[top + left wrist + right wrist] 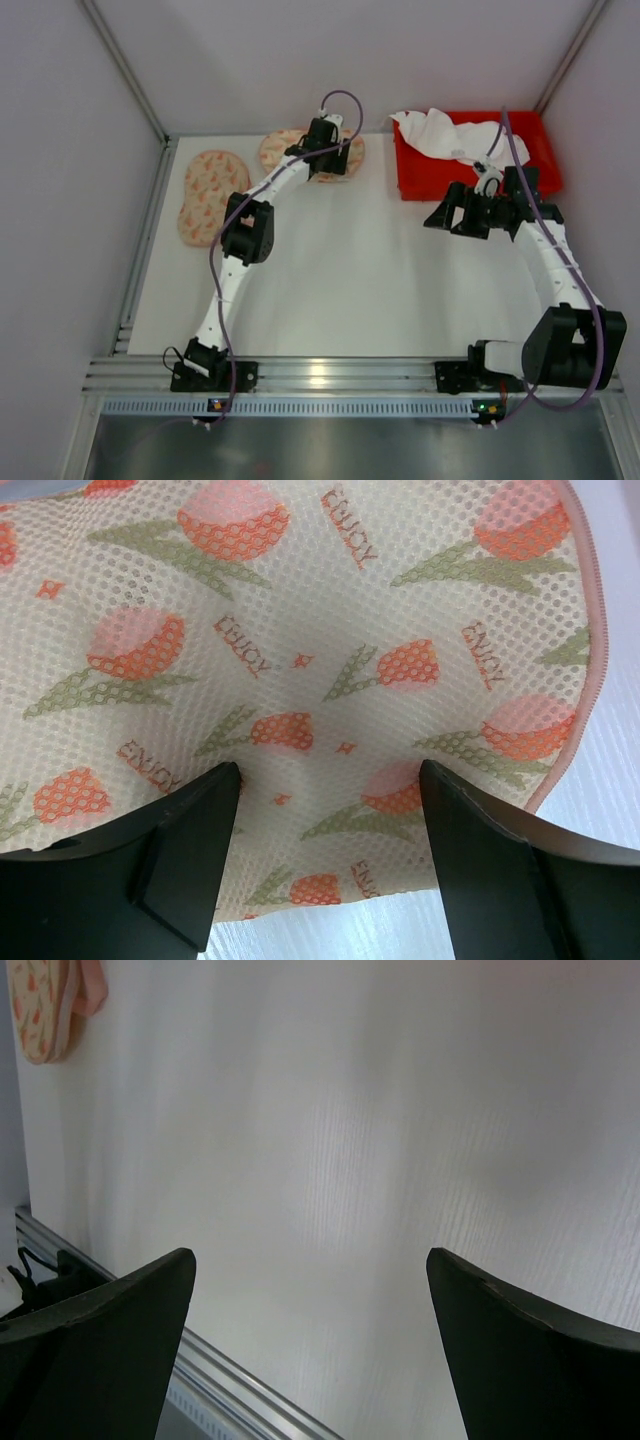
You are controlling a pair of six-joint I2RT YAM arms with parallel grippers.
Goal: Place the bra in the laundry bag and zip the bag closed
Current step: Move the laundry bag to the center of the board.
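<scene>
The laundry bag is cream mesh with an orange tulip print. It lies open in two lobes at the back left of the table, one lobe (210,195) further left and one (290,152) under my left gripper. My left gripper (327,140) is open right over that lobe; in the left wrist view the mesh (320,660) fills the frame and the gripper (330,810) straddles its near edge with nothing held. A white garment (445,133), apparently the bra, lies in the red bin (530,175). My right gripper (447,214) is open and empty above bare table, in front of the bin.
The red bin stands at the back right against the wall. The right wrist view shows white tabletop, the aluminium rail (230,1380) at the table's edge and a piece of the bag (40,1005) at the top left. Enclosure walls surround the table.
</scene>
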